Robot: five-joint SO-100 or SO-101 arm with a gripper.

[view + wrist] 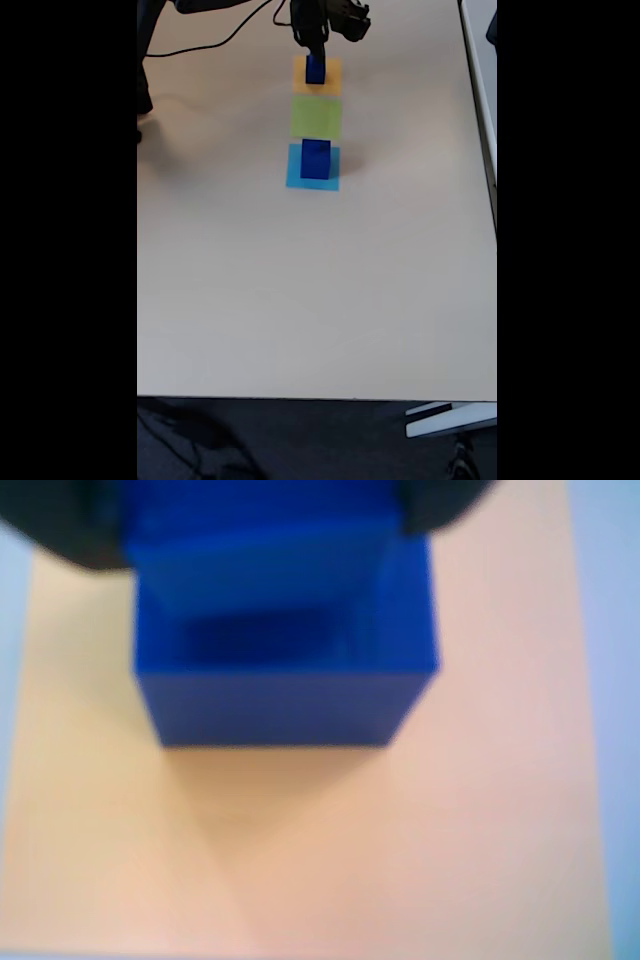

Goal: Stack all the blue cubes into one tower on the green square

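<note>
In the fixed view three paper squares lie in a column in the upper middle of the frame: an orange square (pixel 318 74) at the top, the green square (pixel 316 117) below it, and a light-blue square (pixel 313 167) lowest. The green square is bare. One blue cube (pixel 316 69) sits on the orange patch, directly under the claw (pixel 314 52), which hangs down from the dark arm (pixel 330 18) at the top edge. A larger blue cube (pixel 315 158) stands on the light-blue patch.

The relation that matters is simple — the goal lies straight down the frame from the claw, along the line of the three squares, with the green patch the very next one below the orange.

The wrist view, badly blurred, shows the cube (pixel 285 665) in the upper middle of the frame on the orange paper (pixel 330 850), with the dark fingers (pixel 75 530) at the upper left and upper right corners, holding a second, smaller blue cube above it. The fingers look spread about the smaller cube's width, and they press its sides.

Judged from this, the bigger cube probably belongs on the green first as base, so the order of moves deserves a thought.

No brand, label or writing can be read anywhere.
</note>
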